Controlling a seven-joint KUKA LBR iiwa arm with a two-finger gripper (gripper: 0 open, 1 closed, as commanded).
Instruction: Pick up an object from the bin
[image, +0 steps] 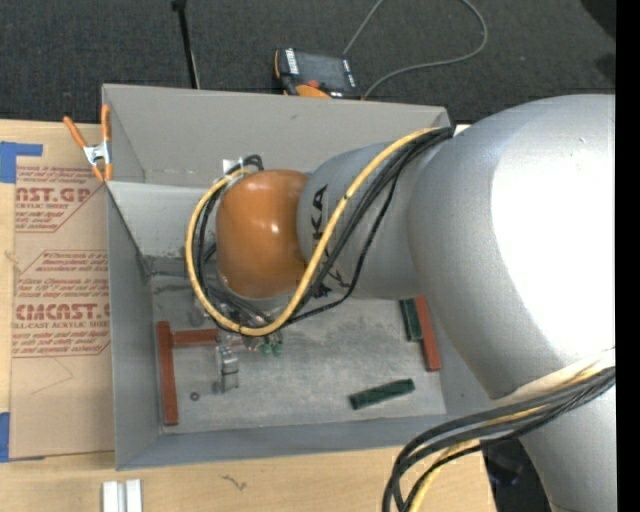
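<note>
My gripper (229, 368) hangs under the orange dome, low over the bin's left half. Just to its left lies a red L-shaped strip (167, 375); the strip's short arm ends close to the gripper and its long arm runs along the left wall. A small dark green bit (270, 346) lies beside the gripper on its right. Nothing shows in the gripper's hold.
A dark green bar (381, 393) lies near the front wall, right of centre. A red strip with a dark green strip beside it (424, 330) rests by the right wall, partly under the arm. The arm covers the bin's back and right.
</note>
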